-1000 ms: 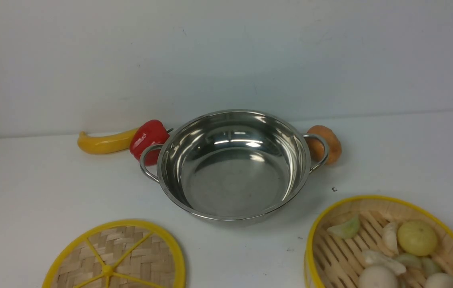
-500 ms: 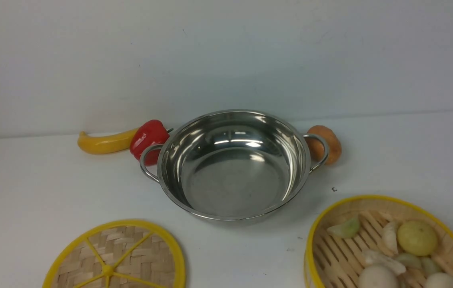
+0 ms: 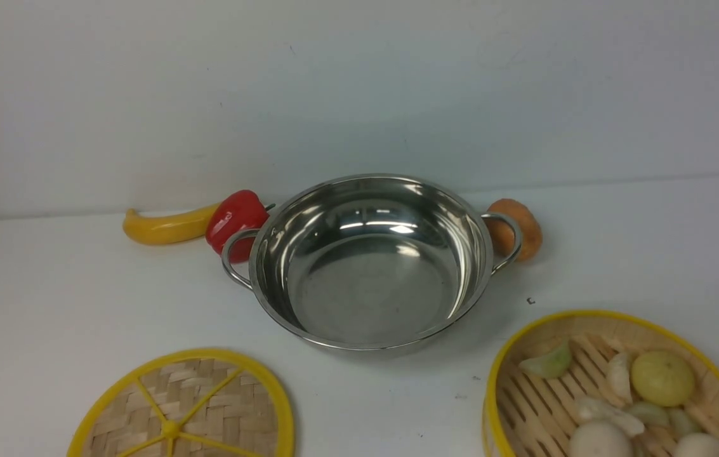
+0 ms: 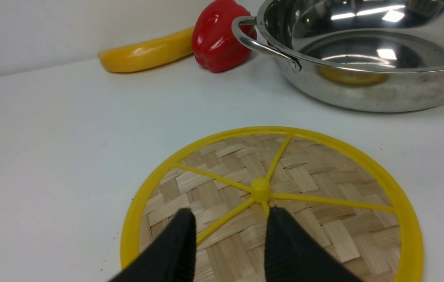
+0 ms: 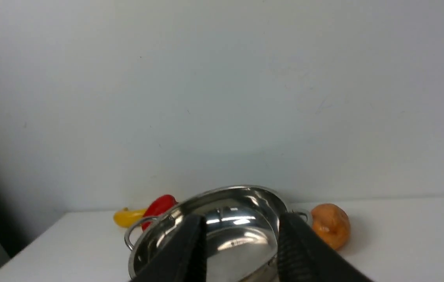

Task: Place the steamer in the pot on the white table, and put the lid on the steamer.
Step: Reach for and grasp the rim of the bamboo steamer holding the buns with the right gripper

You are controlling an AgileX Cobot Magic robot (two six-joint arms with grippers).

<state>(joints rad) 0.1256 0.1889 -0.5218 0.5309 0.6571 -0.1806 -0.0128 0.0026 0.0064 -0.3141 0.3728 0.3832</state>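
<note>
Surface: white table (image 3: 48, 298), pale wall behind.
Pot (image 3: 372, 292): centre, empty.
Steamer (image 3: 594, 313): front right on table, food inside.
Lid (image 3: 207, 406): front left, flat on table.
Left gripper (image 4: 231, 213): fingers apart over lid, holding nothing.
Right gripper (image 5: 243, 216): fingers apart, empty.
Progress: nothing done; steamer into pot, then lid on top.
Count: 1 pot, 1 steamer, 1 lid, 1 banana (image 3: 165, 227), 1 red pepper (image 3: 235, 219), 1 orange lump (image 3: 521, 228).
</note>
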